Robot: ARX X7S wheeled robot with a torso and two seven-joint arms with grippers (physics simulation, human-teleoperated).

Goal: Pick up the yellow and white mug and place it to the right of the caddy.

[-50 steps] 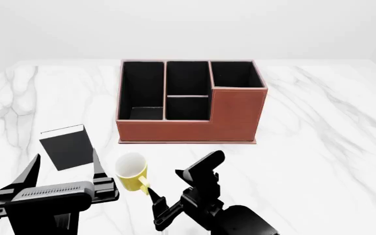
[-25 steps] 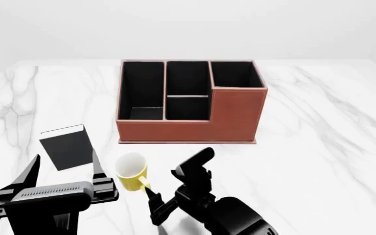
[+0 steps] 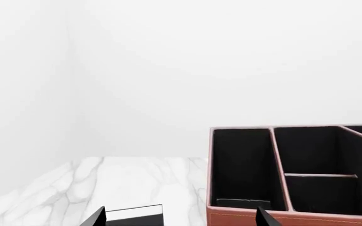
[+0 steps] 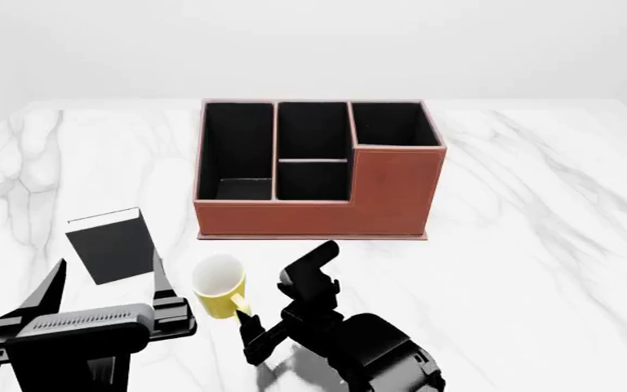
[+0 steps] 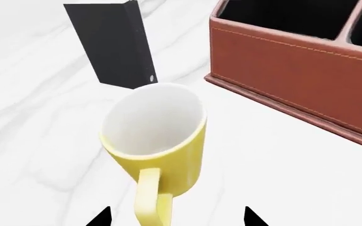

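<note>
Caddy: the reddish-brown caddy (image 4: 319, 175) sits mid-table on the white marble table (image 4: 542, 245), and we're looking down at an angle into black-lined compartments. A long one on the left, two shorter ones stacked in the middle, and a taller end section on the right. Every compartment I can see into shows only dark lining.

Caddy, left wrist view: the box (image 3: 294, 174) sits at the lower right, same dark bays, dividers clean.

Mug: the yellow and white mug (image 4: 220, 287) stands upright on the marble in front of the caddy's left end, well apart from it. White inside, with nothing in it as far as the right wrist view (image 5: 159, 155) shows. Its yellow handle points back toward the robot.

Right gripper: the right gripper (image 4: 281, 310) sits low just in front of and to the right of the mug, fingers spread wide. In the right wrist view the two dark fingertips (image 5: 99, 219) flank the handle, not touching it.

Left gripper: the left gripper (image 4: 107, 286) hovers to the left of the mug, fingers parted wide with nothing between them.

Neighbour: a small black upright block (image 4: 112, 245) stands left of the mug, between the left gripper's fingers as seen from the head, just beside the mug in the right wrist view (image 5: 111, 44).

Right of caddy: bare veined marble.
</note>
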